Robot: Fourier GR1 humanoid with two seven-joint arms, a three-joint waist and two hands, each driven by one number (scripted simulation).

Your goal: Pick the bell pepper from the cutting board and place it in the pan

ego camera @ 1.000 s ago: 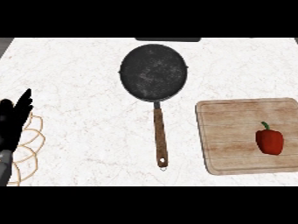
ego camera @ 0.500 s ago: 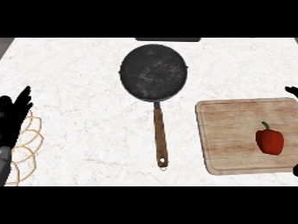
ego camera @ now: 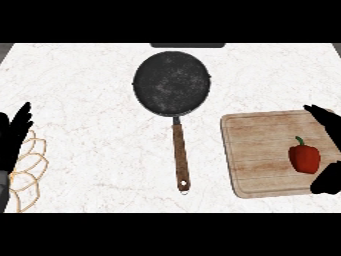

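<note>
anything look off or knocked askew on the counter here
Nothing stands out. The red bell pepper lies whole on the cutting board, the pan sits flat with its handle pointing toward the robot, and nothing is spilled. The right hand is open beside the pepper; the left hand rests open at the left edge.

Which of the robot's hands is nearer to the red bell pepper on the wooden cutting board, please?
The right hand, open, flanks the red bell pepper on the wooden cutting board. The left hand rests open at the counter's far left edge.
</note>
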